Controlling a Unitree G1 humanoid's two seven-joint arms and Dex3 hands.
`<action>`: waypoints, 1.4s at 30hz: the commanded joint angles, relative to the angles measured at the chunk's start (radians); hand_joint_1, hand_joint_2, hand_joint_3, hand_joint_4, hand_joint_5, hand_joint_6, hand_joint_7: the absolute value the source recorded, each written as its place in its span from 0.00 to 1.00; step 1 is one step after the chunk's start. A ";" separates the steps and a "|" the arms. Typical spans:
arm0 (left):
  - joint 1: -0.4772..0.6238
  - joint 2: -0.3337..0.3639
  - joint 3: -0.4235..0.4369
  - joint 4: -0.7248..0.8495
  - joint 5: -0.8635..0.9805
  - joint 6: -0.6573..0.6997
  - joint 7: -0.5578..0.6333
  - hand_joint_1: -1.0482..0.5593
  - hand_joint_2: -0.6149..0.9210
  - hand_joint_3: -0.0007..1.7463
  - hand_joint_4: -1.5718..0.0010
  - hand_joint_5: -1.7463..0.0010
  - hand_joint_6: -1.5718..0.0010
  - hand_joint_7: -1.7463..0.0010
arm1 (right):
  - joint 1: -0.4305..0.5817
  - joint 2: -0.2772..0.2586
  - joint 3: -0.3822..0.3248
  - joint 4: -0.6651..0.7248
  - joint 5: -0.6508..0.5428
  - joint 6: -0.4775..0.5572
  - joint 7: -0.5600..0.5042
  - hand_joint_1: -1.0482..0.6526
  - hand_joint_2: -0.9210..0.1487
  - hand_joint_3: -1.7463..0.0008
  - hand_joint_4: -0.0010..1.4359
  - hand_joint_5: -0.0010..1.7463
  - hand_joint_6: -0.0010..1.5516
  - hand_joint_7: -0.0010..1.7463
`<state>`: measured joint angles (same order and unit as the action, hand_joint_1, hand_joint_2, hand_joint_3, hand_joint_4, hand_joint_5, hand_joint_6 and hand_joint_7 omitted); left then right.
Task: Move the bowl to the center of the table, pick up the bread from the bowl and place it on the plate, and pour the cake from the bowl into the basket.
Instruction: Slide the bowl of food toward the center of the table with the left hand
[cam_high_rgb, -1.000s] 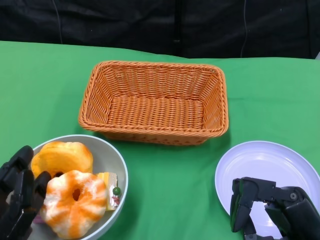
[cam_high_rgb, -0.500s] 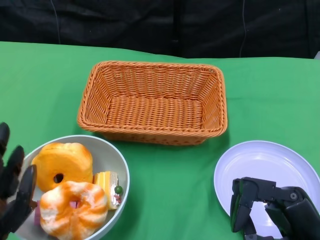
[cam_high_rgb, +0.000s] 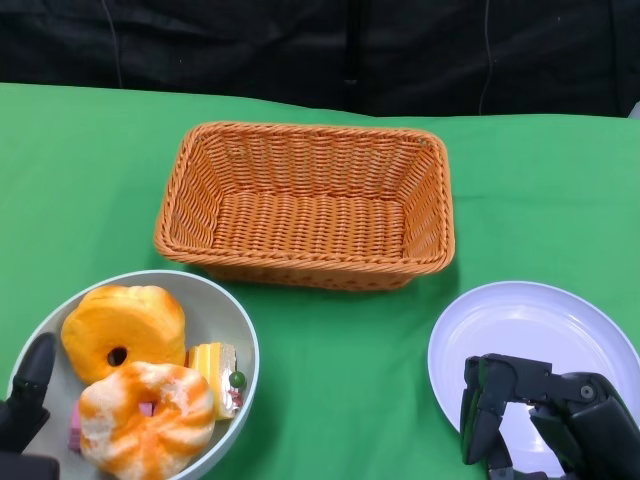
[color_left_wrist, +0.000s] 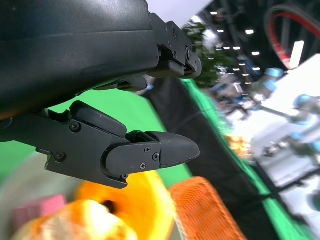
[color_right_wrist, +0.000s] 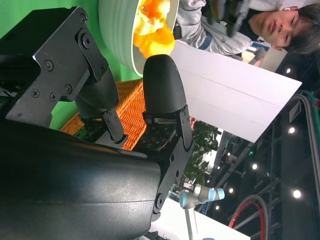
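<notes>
Desk (cam_high_rgb: 90, 170): green cloth; open green strip between bowl and plate.
Basket (cam_high_rgb: 305, 205): orange wicker, centre-rear, close to the desk's far edge.
Plate (cam_high_rgb: 535, 340): white, front right.
Bowl (cam_high_rgb: 235, 330): grey, front-left corner, cut by the frame's bottom; holds two ring breads (cam_high_rgb: 145, 420), cake slice (cam_high_rgb: 215, 375).
Right robot hand (cam_high_rgb: 545, 420): fingers curled, holding nothing, over plate.
Left robot hand (cam_high_rgb: 25, 405): beside bowl's left rim, fingers apart, holding nothing.
Writing: nothing readable.

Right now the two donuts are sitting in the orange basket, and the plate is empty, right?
Not quite. The head view shows the two donuts sitting in the grey bowl; the orange basket holds nothing. The plate is empty, as you said.
</notes>
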<state>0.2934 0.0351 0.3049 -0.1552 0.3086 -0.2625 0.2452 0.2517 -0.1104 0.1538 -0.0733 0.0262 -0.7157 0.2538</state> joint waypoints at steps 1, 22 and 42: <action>-0.004 0.032 0.003 0.002 -0.013 0.113 -0.036 0.33 1.00 0.31 0.88 0.91 0.85 0.97 | 0.003 -0.011 -0.009 -0.005 0.011 -0.001 0.000 0.80 0.61 0.00 0.65 1.00 0.54 0.90; -0.067 0.104 0.109 -0.107 -0.521 0.735 -0.435 0.25 1.00 0.37 1.00 1.00 1.00 1.00 | 0.008 -0.019 -0.008 -0.013 0.018 0.003 0.007 0.80 0.61 0.00 0.66 1.00 0.55 0.89; -0.042 0.143 0.092 -0.120 -0.779 0.757 -0.556 0.26 1.00 0.37 0.99 1.00 0.95 1.00 | 0.007 -0.022 -0.009 -0.016 0.021 0.010 0.010 0.78 0.61 0.00 0.65 1.00 0.55 0.89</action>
<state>0.2505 0.1727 0.4002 -0.2585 -0.4532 0.4885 -0.3097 0.2537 -0.1208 0.1540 -0.0799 0.0325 -0.7132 0.2617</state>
